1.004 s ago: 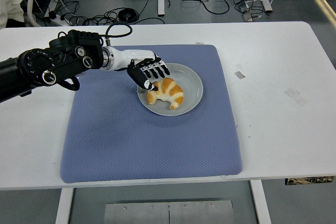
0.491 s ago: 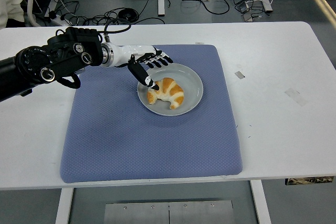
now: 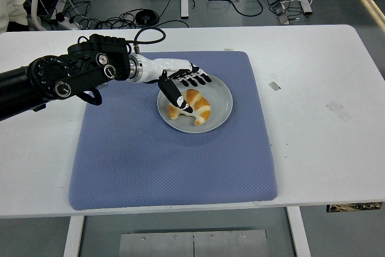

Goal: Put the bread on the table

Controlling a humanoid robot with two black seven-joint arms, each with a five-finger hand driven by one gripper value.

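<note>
Lying in a grey plate (image 3: pixel 221 95) on the blue mat (image 3: pixel 174 154), the bread (image 3: pixel 194 106) is a curved croissant whose long axis runs from its far-left end down to its near-right end, with the hollow of the curve facing the near-left side. The left hand (image 3: pixel 183 83) reaches in from the left, arm stretched level over the mat's far-left part, palm down above the plate's left rim. Its fingers (image 3: pixel 200 79) are spread wide over the plate beyond the croissant's far side, the thumb pointing down at the bread, not gripping it. The white table (image 3: pixel 319 124) lies bare to the right.
</note>
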